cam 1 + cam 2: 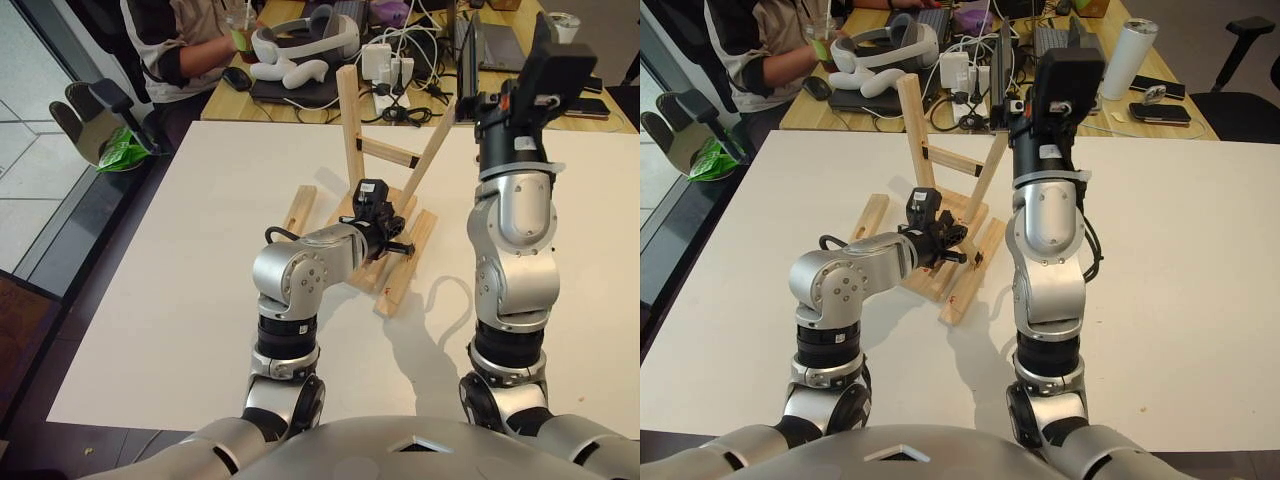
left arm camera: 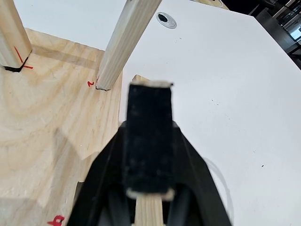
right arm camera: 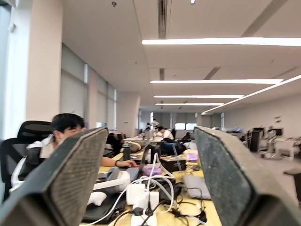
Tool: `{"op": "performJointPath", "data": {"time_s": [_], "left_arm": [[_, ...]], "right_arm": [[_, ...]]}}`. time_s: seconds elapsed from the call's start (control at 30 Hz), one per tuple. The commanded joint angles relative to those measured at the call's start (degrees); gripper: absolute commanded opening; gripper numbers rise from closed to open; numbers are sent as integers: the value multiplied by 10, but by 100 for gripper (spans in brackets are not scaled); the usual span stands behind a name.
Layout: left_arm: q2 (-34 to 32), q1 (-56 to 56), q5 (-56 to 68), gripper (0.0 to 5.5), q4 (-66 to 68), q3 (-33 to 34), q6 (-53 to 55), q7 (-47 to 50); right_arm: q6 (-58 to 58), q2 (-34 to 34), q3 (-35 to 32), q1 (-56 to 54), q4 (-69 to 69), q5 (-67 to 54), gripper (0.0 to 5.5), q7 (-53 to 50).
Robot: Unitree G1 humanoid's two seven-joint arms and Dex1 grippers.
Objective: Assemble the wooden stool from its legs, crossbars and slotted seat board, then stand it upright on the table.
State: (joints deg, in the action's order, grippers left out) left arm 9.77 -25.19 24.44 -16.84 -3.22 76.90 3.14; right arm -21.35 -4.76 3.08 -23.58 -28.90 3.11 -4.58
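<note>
The slotted seat board (image 2: 51, 122) lies flat on the white table (image 1: 180, 300). Two legs (image 1: 350, 120) (image 1: 428, 155) stand in its slots, tilted away from each other and joined by a crossbar (image 1: 388, 152). My left gripper (image 1: 392, 242) (image 2: 149, 108) is low over the board's right edge, shut on a wooden bar (image 2: 148, 212) beside the nearer slotted leg (image 2: 124, 42). A long wooden piece (image 1: 408, 265) lies along that edge on the table. Another loose piece (image 1: 300, 210) lies left of the board. My right gripper (image 1: 555, 60) (image 3: 150, 132) is raised high, open, holding nothing and pointing out into the room.
Behind the table stands a cluttered desk (image 1: 300, 105) with a white headset (image 1: 300, 45), power adapters and cables (image 1: 385, 60) and a laptop (image 1: 500, 45). A chair (image 1: 95, 120) stands off the far left corner. Bare tabletop spreads left and right of the stool.
</note>
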Motion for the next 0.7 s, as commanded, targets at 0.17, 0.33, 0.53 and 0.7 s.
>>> {"op": "performJointPath", "data": {"time_s": [0.17, 0.33, 0.53, 0.7], "left_arm": [[18, 33, -13, 41, -19, 18, -8, 13], [12, 32, -14, 41, -20, 17, -20, 13], [11, 44, -13, 41, -38, 8, -14, 9], [10, 50, -11, 41, -45, 1, -17, 5]], "right_arm": [[-87, 56, -82, 267, -194, -204, 339, 123], [-55, 114, -83, 496, -274, -246, 339, 201], [161, 167, -56, 704, -223, -14, 339, 186], [250, 142, -63, 747, -160, 62, 339, 128]]}}
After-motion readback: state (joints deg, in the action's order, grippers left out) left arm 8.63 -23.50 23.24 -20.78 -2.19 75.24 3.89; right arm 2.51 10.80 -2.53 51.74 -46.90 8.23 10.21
